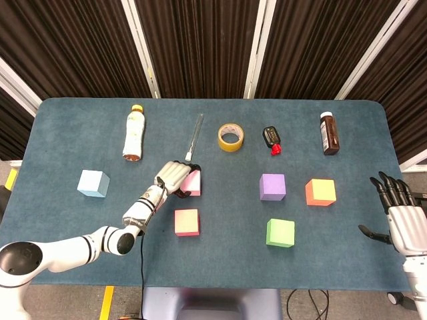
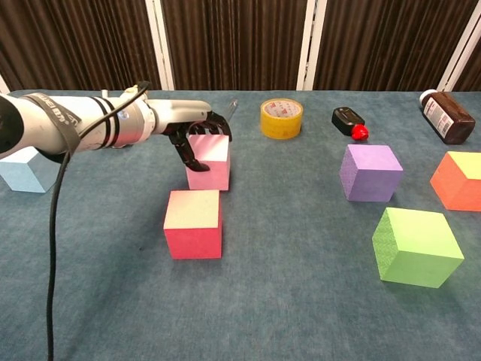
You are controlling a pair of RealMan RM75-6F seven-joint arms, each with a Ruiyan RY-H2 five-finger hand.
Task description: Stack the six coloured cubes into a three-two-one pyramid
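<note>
My left hand [image 1: 175, 177] [image 2: 194, 128] reaches over the pink cube [image 1: 194, 182] [image 2: 210, 167], fingers curled over its top and far side, thumb on its front face, gripping it. The cube looks to be still on the table. A red cube [image 1: 187, 222] [image 2: 193, 223] sits just in front of it. The light blue cube [image 1: 93, 183] [image 2: 26, 167] is far left. Purple [image 1: 272, 187] [image 2: 370, 172], orange [image 1: 321, 192] [image 2: 460, 180] and green [image 1: 280, 233] [image 2: 417, 246] cubes lie apart on the right. My right hand [image 1: 400, 213] hangs open off the table's right edge.
Along the back of the blue table [image 1: 220, 267] lie a yellow-capped bottle [image 1: 134, 133], a clear rod [image 1: 195, 137], a yellow tape roll [image 1: 230, 137] [image 2: 281, 118], a black and red key fob [image 1: 271, 139] [image 2: 349, 122] and a brown bottle [image 1: 329, 133] [image 2: 449, 116].
</note>
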